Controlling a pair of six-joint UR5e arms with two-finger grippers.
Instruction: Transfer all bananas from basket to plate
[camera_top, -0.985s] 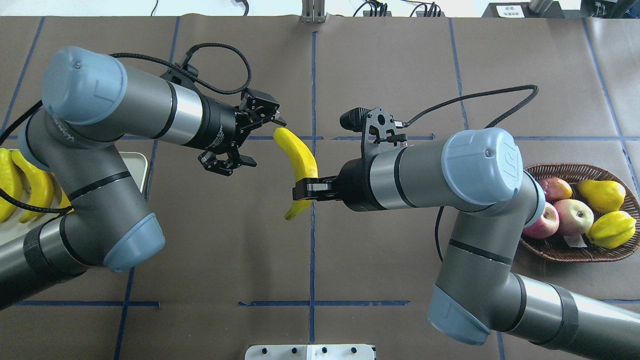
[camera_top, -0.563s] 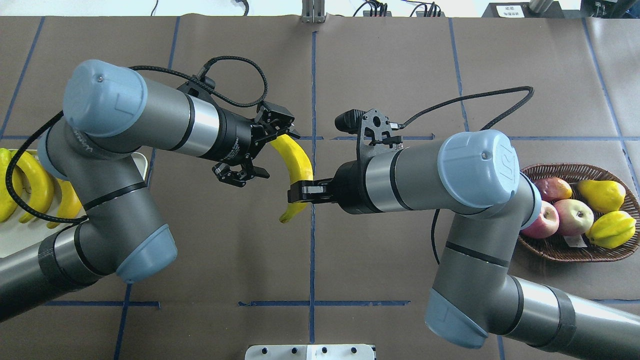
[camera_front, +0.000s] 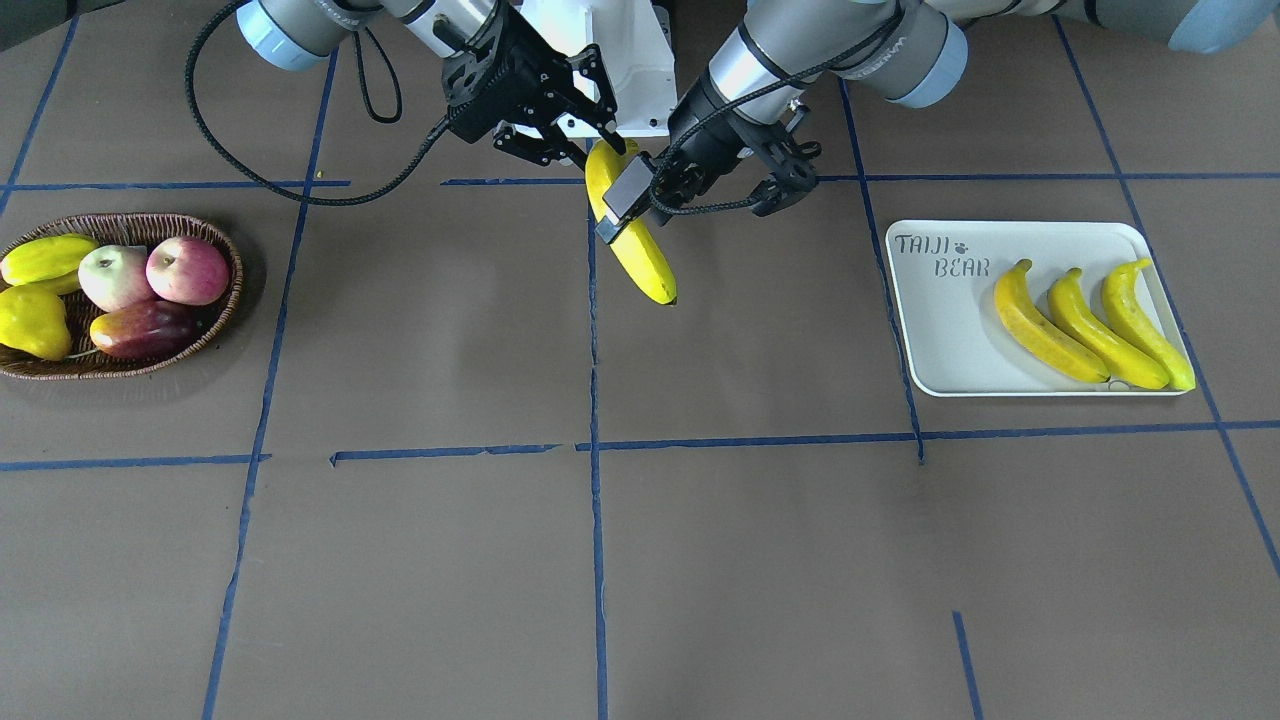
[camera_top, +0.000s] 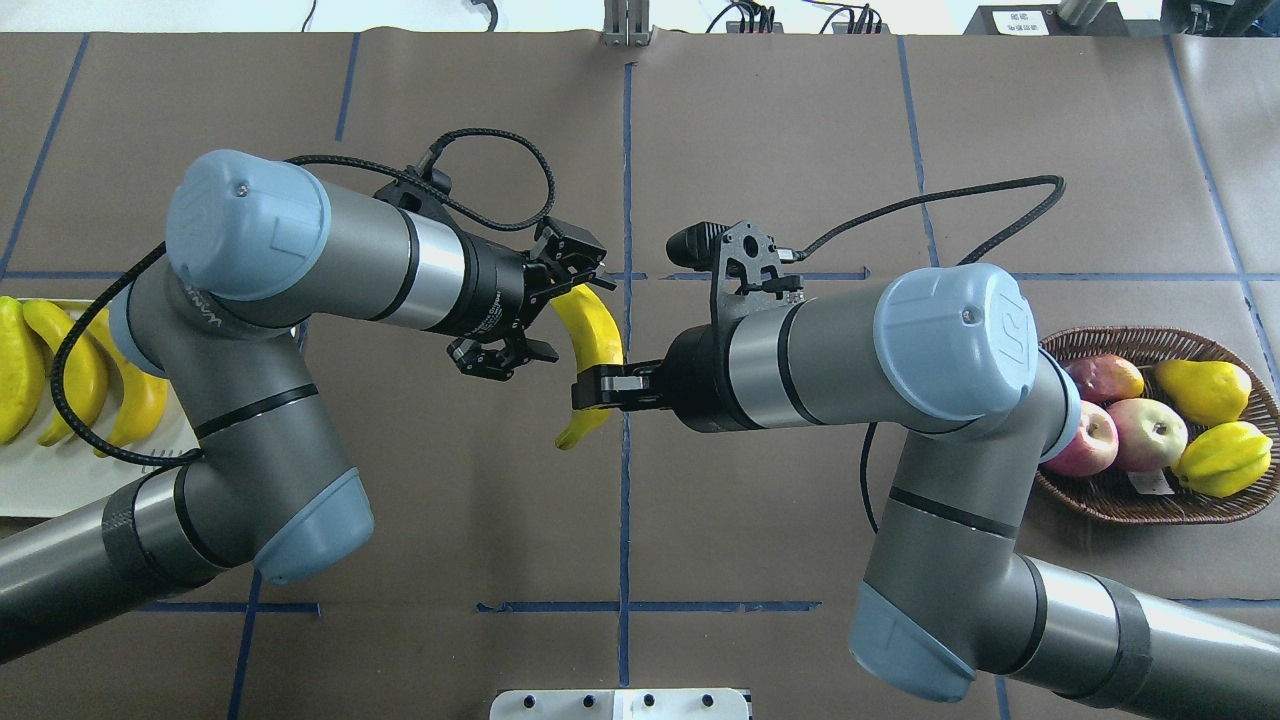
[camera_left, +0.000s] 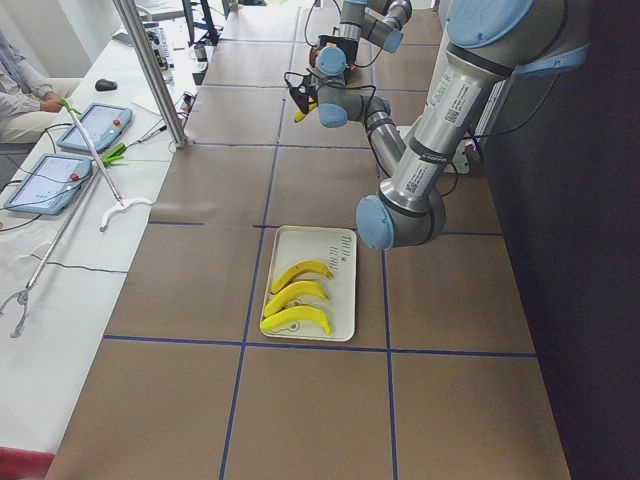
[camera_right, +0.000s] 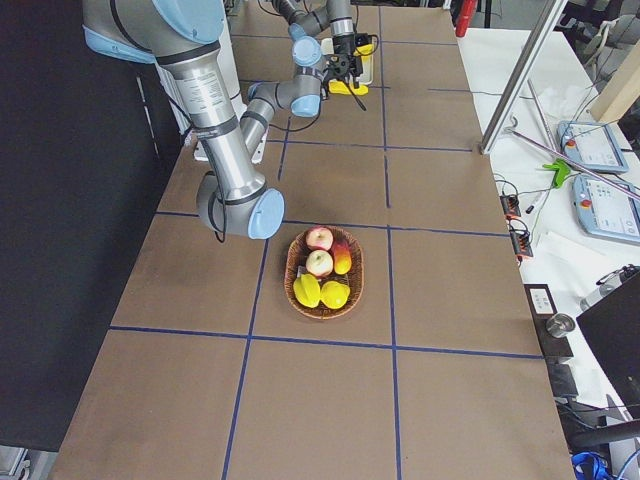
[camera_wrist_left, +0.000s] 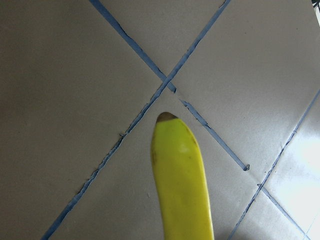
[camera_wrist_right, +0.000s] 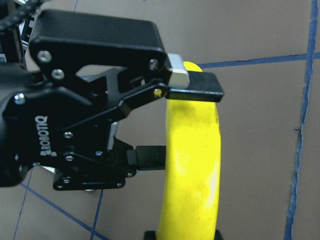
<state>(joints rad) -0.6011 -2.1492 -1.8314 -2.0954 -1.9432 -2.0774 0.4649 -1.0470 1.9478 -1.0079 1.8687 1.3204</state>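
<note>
My right gripper (camera_top: 597, 388) is shut on a yellow banana (camera_top: 597, 335) and holds it above mid-table; the banana fills the right wrist view (camera_wrist_right: 192, 175). My left gripper (camera_top: 570, 315) is open at the banana's far end. One of its fingers (camera_wrist_right: 195, 86) lies across the banana and the other stands beside it. The left wrist view shows only the banana (camera_wrist_left: 180, 185) over the table. Three bananas (camera_front: 1085, 320) lie on the plate (camera_front: 940, 330). The basket (camera_front: 228, 250) at the other end holds no banana.
The basket (camera_top: 1150, 336) holds two apples (camera_top: 1145, 430), a reddish fruit, a yellow pear-like fruit (camera_top: 1205, 390) and a yellow-green fruit. The robot's white base (camera_front: 625, 60) stands behind the grippers. Blue tape lines cross the brown table cover.
My left arm has moved right, and its open gripper has come from beside the banana onto its far end. My right gripper has shifted slightly left with the banana.
</note>
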